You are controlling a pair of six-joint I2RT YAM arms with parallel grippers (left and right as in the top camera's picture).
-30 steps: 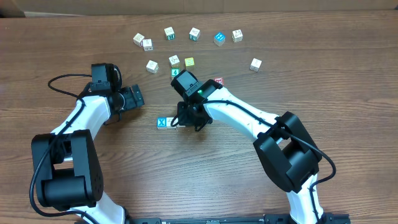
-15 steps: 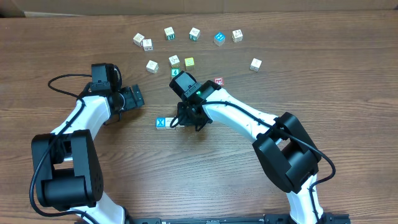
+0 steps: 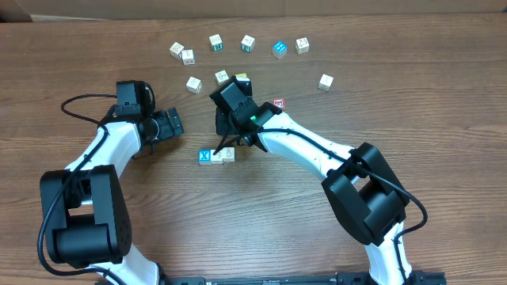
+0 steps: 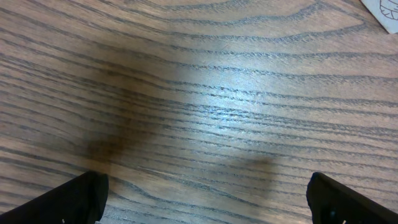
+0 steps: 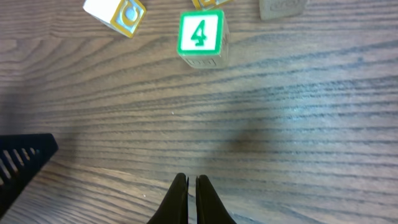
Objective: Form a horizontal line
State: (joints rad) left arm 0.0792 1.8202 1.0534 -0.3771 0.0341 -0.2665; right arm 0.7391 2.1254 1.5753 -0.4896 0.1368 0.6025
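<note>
Wood-grain table [image 3: 444, 95] noted. A red-faced cube [image 3: 278, 104] is seen near the middle, and a yellow-green cube [image 3: 242, 77] is partly hidden just beyond it. A row of loose cubes [image 3: 248, 43] is spread along the far side, a blue-faced cube [image 3: 279, 49] among them. A lone cream cube [image 3: 325, 81] is set apart to the right.

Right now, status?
Left gripper open, empty. Right gripper shut, empty. Blue X cube and two cream cubes in line; green 4 cube not yet joined. Nothing blocking it.
</note>
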